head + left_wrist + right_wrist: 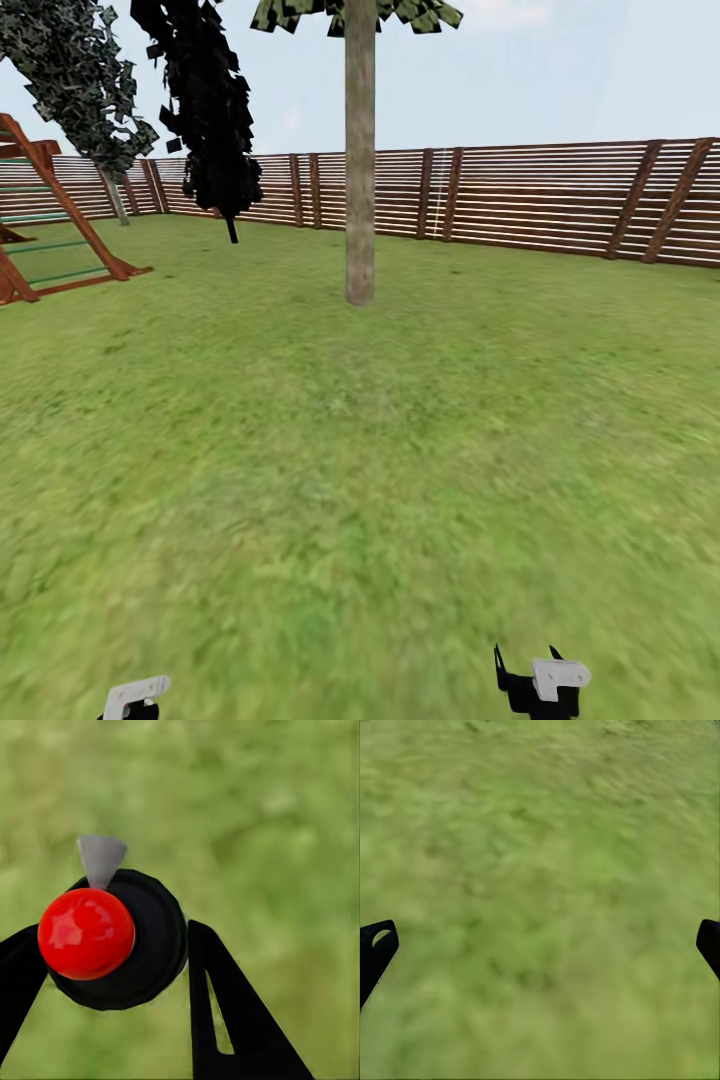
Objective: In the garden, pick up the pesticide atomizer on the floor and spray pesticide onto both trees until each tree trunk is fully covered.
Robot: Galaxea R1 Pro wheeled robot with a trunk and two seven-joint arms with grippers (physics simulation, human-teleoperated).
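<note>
Atomizer (112,941) sits clamped between the left gripper (105,967) fingers: black round body, glossy red ball on top, small grey cone nozzle (100,859), all above blurred grass. Right gripper (540,949) spread wide with nothing between its tips, lawn (360,480) beneath. Head view: one thick pale mottled tree trunk (360,170) straight ahead, well apart from the robot, slatted brown fence (560,200) behind it, dark columnar tree (210,110) and wooden play frame (50,220) off left
</note>
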